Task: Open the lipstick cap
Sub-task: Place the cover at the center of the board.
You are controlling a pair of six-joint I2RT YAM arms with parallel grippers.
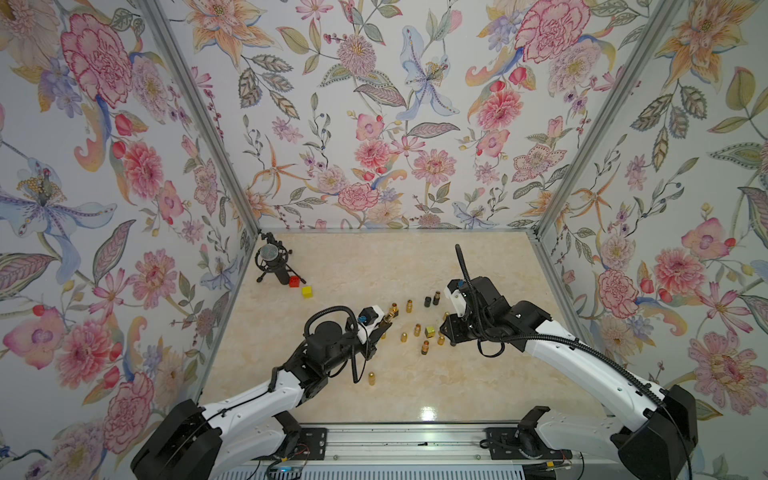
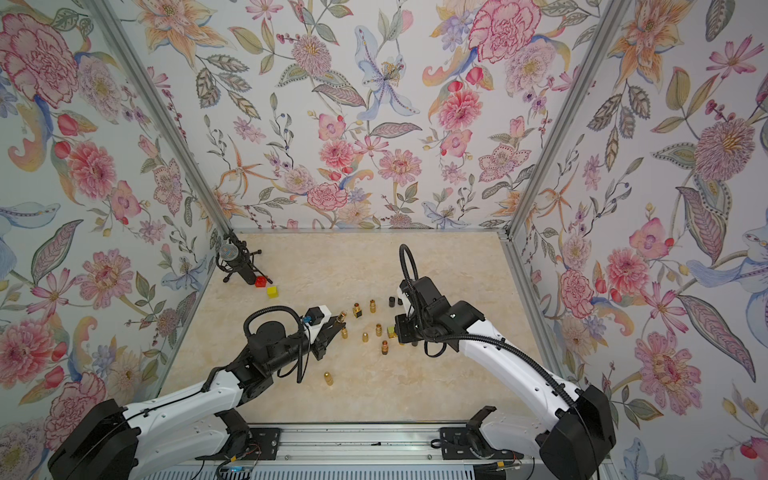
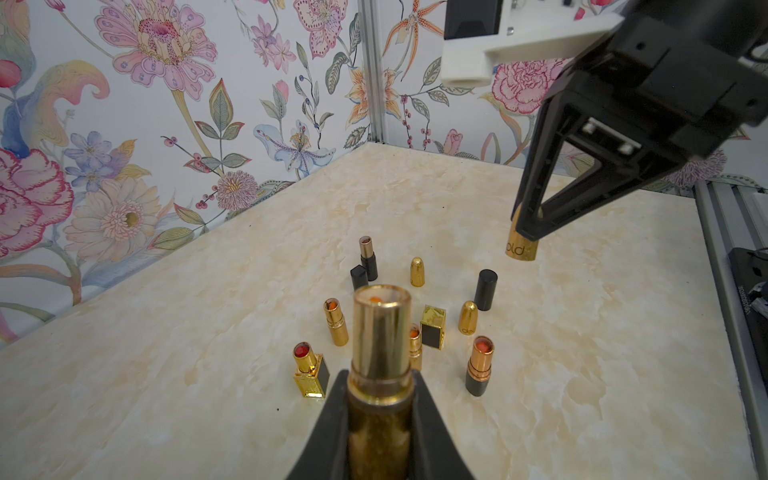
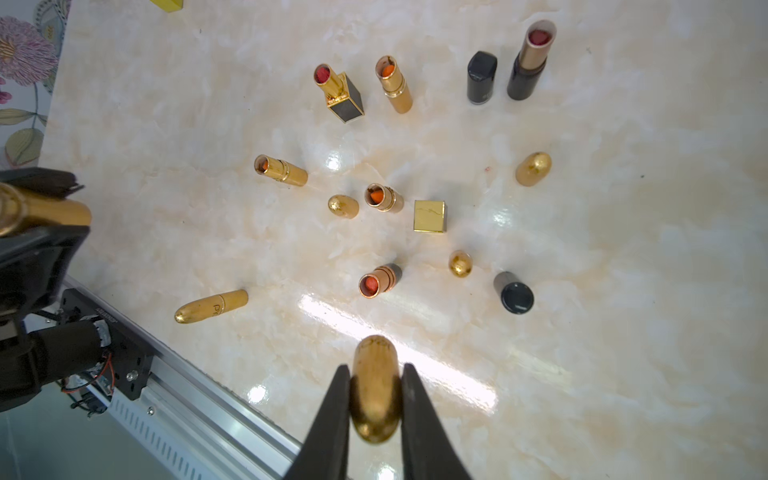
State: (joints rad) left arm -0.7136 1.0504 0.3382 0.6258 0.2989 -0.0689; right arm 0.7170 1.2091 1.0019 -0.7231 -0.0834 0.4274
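Marble tabletop [image 3: 582,374] is gleaming; left claw [image 3: 380,374] is clamping the bared lipstick [image 3: 380,328], right claw [image 4: 375,368] is pinching its gold cap [image 4: 374,403], well apart. Cap's off, so setting it down looks next.

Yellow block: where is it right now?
In both top views the yellow block sits on the table, far back on the left, next to the red block and the black microphone stand.

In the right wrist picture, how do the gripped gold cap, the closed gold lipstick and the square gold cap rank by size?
Largest: gripped gold cap, though it sits nearest the camera, so that may deceive.
Then: closed gold lipstick.
Smallest: square gold cap.
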